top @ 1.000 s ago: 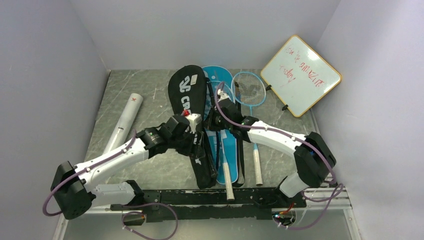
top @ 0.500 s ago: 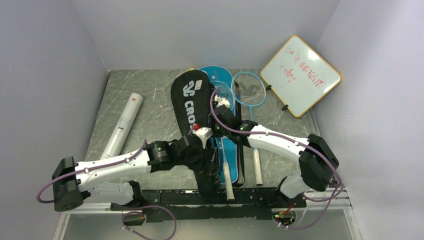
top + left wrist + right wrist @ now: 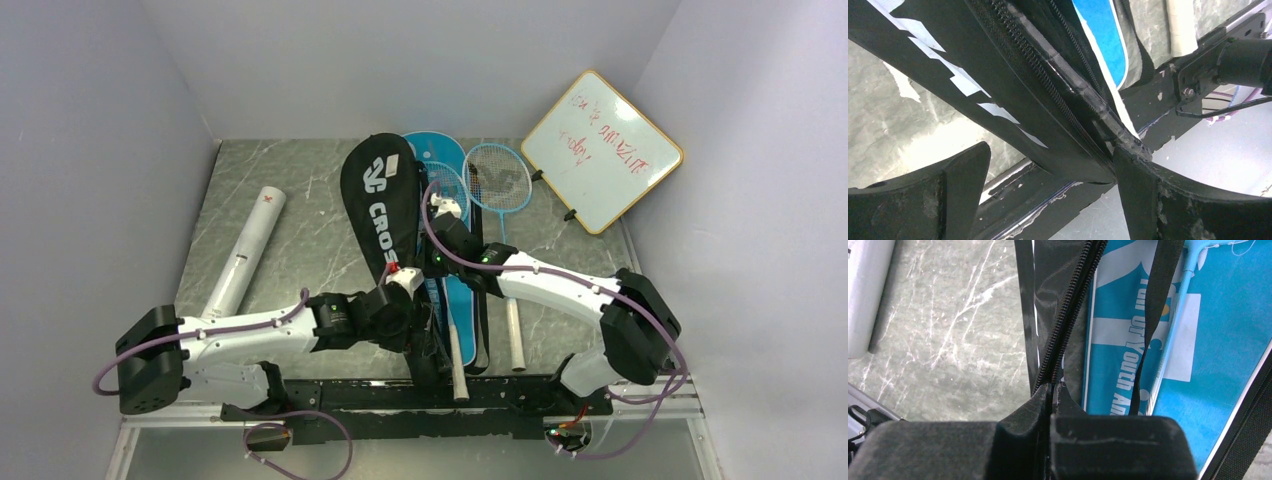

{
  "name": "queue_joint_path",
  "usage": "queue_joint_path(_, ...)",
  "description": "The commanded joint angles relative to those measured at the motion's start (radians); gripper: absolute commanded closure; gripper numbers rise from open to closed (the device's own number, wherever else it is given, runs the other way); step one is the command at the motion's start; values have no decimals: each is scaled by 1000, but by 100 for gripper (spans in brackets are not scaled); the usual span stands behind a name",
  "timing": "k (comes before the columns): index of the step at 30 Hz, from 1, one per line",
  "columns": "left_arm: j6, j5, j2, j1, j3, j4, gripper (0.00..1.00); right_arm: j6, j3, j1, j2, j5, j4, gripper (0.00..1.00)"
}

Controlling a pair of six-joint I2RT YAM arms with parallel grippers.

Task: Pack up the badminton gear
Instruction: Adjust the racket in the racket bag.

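Note:
The black "CROSSWAY" racket cover (image 3: 380, 200) lies lengthwise mid-table, its narrow end at the near rail. My left gripper (image 3: 422, 335) is wide open astride that narrow end (image 3: 998, 85); the cover's zipper edge touches the right finger (image 3: 1148, 200), and the left finger (image 3: 960, 190) stands apart. My right gripper (image 3: 440, 215) is shut on the black cover's zipper edge (image 3: 1068, 315), pinched at the fingertips (image 3: 1040, 395). The blue cover (image 3: 440, 160) (image 3: 1118, 340) lies alongside, with a light-blue racket (image 3: 497, 175) to its right. A white tube (image 3: 245, 250) lies at left.
A wood-framed whiteboard (image 3: 603, 150) leans in the back right corner. Two white racket grips (image 3: 455, 350) (image 3: 515, 335) point at the black base rail (image 3: 450, 395) along the near edge. Grey walls close in on three sides.
My left gripper opened wide and slid down the black cover toward the near rail. The cover's head swung slightly right. The right gripper kept its pinch and barely moved.

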Motion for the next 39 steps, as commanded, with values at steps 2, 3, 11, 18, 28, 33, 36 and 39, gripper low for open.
queue_joint_path(2,-29,-30,-14,-6,-31,112,3,13,5,-3,-64,8,78,100)
queue_joint_path(3,-33,-49,-1,-6,-20,65,3,14,3,-3,-65,6,81,100)
queue_joint_path(11,-55,-109,13,-6,-54,77,4,16,4,-3,-57,-3,85,100)
queue_joint_path(18,-96,-236,-11,-6,-25,-97,9,5,9,-3,-76,21,60,100)
queue_joint_path(28,-43,89,-203,-8,-196,467,4,7,17,-3,-57,15,64,100)
queue_joint_path(33,-38,61,-62,-9,-116,317,4,7,24,-3,-58,9,60,100)
queue_joint_path(36,-36,-29,23,-10,-59,170,4,6,25,-3,-65,10,58,100)
queue_joint_path(39,-31,-150,88,-12,9,-13,7,1,32,-4,-70,19,45,100)
